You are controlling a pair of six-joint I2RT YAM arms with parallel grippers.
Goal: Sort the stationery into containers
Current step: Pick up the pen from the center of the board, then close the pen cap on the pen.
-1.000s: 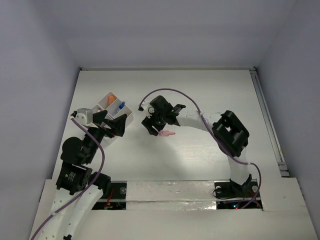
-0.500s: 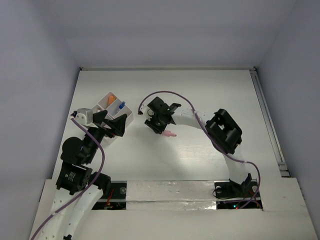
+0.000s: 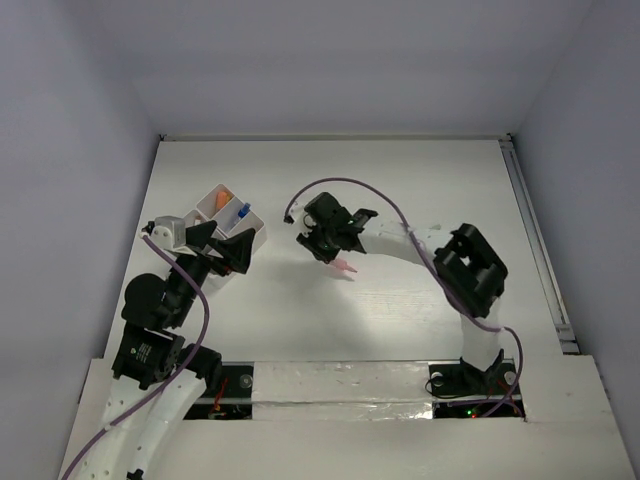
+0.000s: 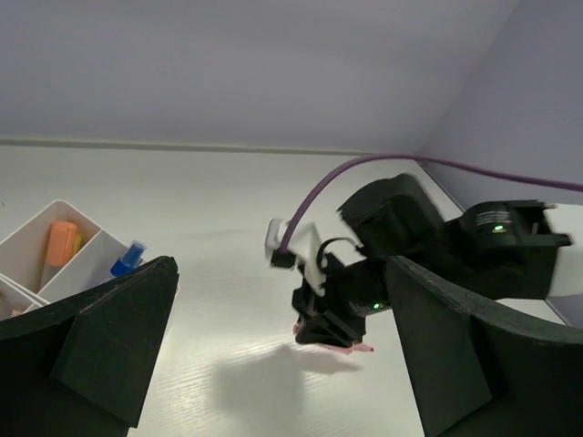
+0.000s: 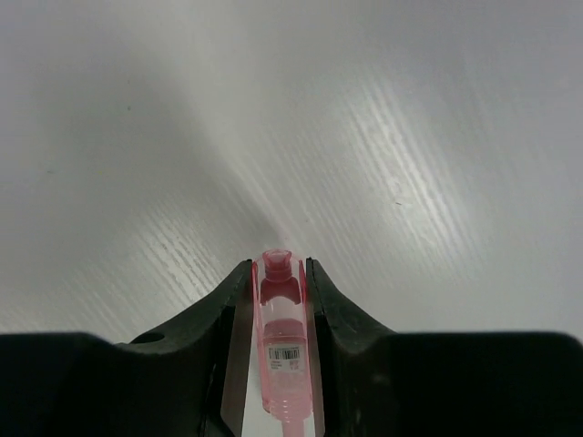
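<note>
Fingers point(image 5: 219, 319) of the right end effector point(image 5: 276, 273) are squeezing the pink marker point(image 5: 279, 350) from both sides, nearly shut around it, near the middle of the tabletop point(image 3: 420, 180). Picking up looks like the step in hand. Next, the marker is needing a lift and a carry left to the white tray point(image 3: 212, 203), well apart. The left end effector point(image 3: 222, 245) is hanging wide open and empty beside that tray.

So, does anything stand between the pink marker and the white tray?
Nothing lies on the table between the pink marker and the tray. The left gripper, fingers open, hangs at the tray's near side, though, and could crowd the way in.
</note>
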